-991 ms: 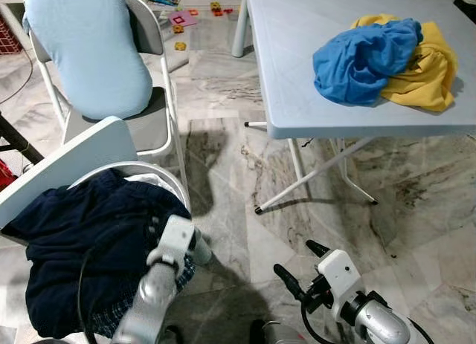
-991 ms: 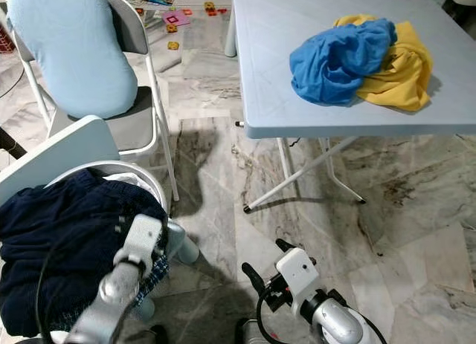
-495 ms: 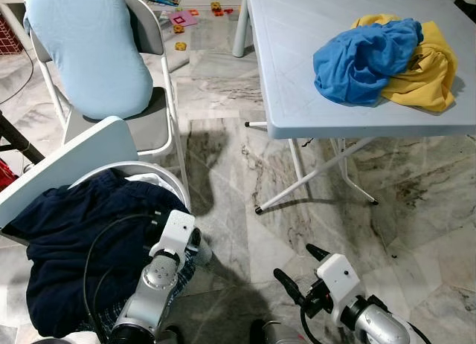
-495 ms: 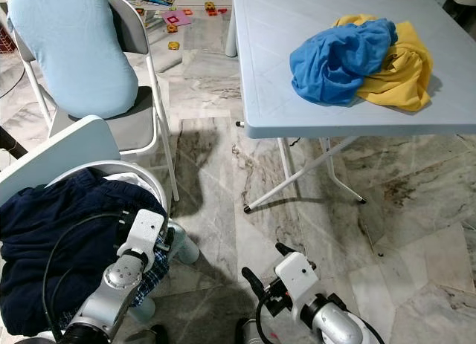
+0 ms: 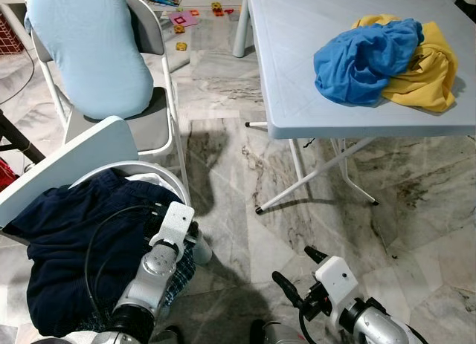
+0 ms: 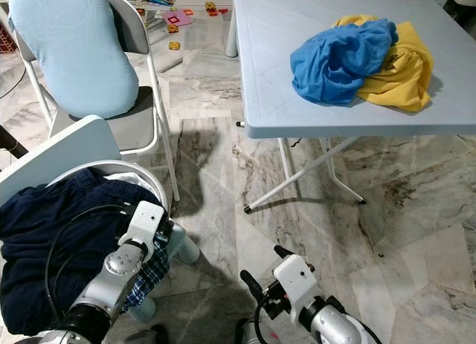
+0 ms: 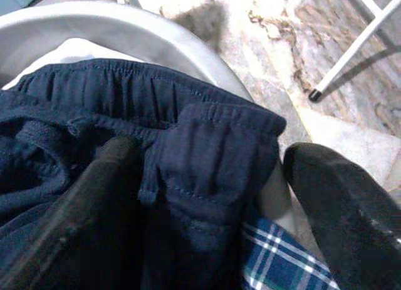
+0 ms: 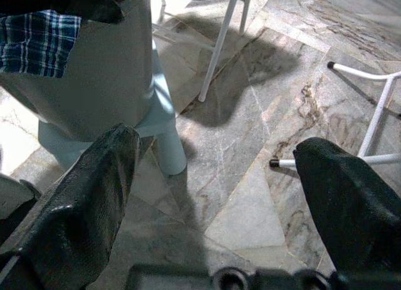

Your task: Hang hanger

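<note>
Right gripper (image 6: 259,271) low over the marble floor (image 5: 416,210), fingers spread wide, holding nothing. Left gripper (image 7: 213,196) also wide, pressed into navy clothes (image 5: 67,247) heaped in a grey basket (image 7: 156,42), one finger (image 7: 94,202) sunk in the cloth. Hanger: cannot tell where. Beyond, folding chair (image 5: 152,32) with pale blue cushion (image 5: 89,50); table (image 5: 297,54) carrying blue cloth (image 5: 361,58) and yellow cloth (image 5: 428,69).

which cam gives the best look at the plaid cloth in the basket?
Left wrist view: the plaid cloth sits close up, checks sharp, just under the dark navy garment between the open left claw fingers. Both eye views show a small strip beside the left arm; right wrist view shows a corner hanging over the basket.
</note>
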